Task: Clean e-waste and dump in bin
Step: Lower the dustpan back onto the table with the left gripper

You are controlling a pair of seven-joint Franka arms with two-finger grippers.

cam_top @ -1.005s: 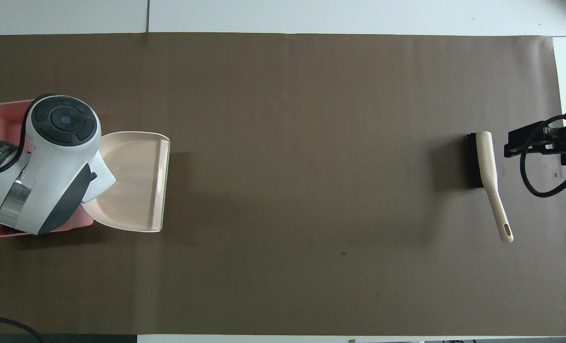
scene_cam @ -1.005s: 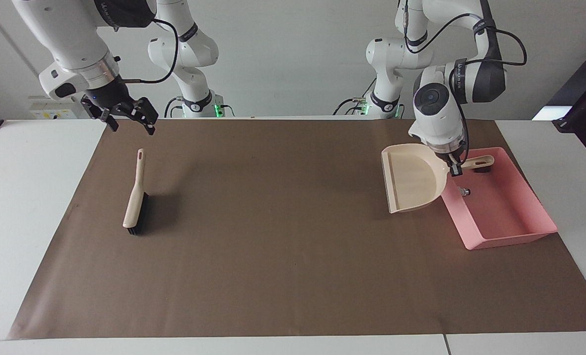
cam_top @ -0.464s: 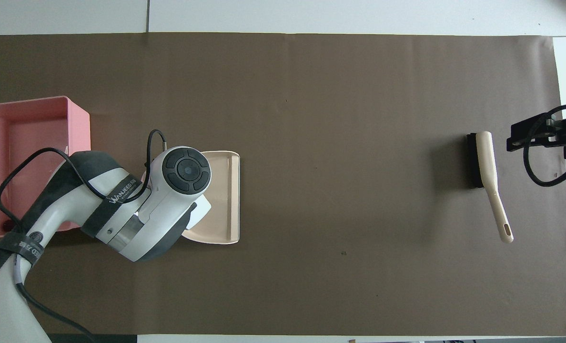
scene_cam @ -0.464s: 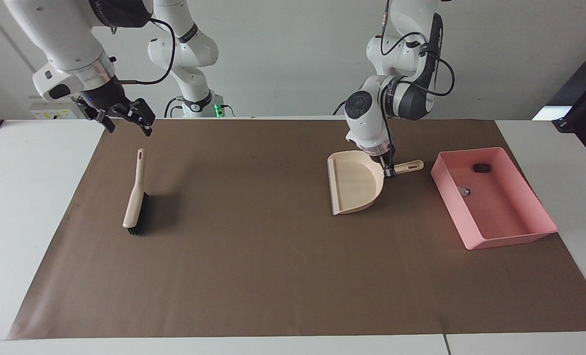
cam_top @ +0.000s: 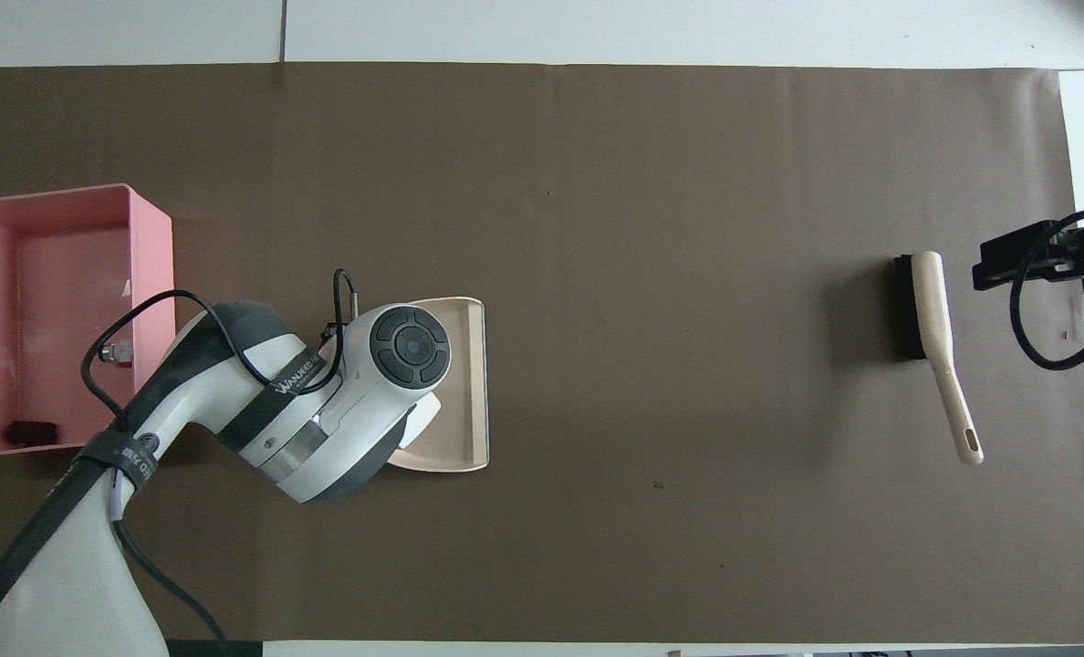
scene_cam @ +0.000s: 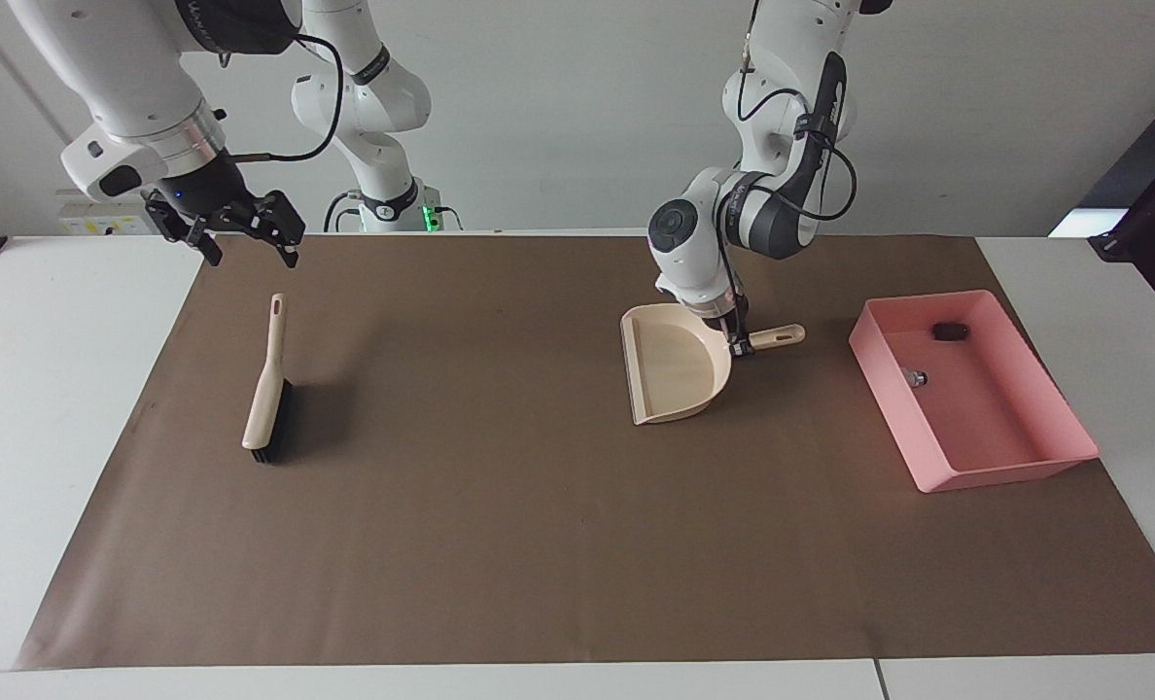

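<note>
dustpan (cam_top: 465, 383): left arm is covering its handle and most of its pan in the overhead view
bin (cam_top: 151, 239): picture edge is cutting off one end

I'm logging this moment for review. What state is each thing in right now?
Left gripper: shut on the dustpan's handle.
Right gripper: open, holding nothing, over the mat's edge near the brush.
Dustpan: empty, on the mat.
Brush: lying on the mat, untouched.
Bin: holds both e-waste pieces.

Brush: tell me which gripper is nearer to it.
Right. The right gripper, open, hangs high up, off to the side of the brush; the left gripper grips the dustpan handle, toward the bin.
</note>
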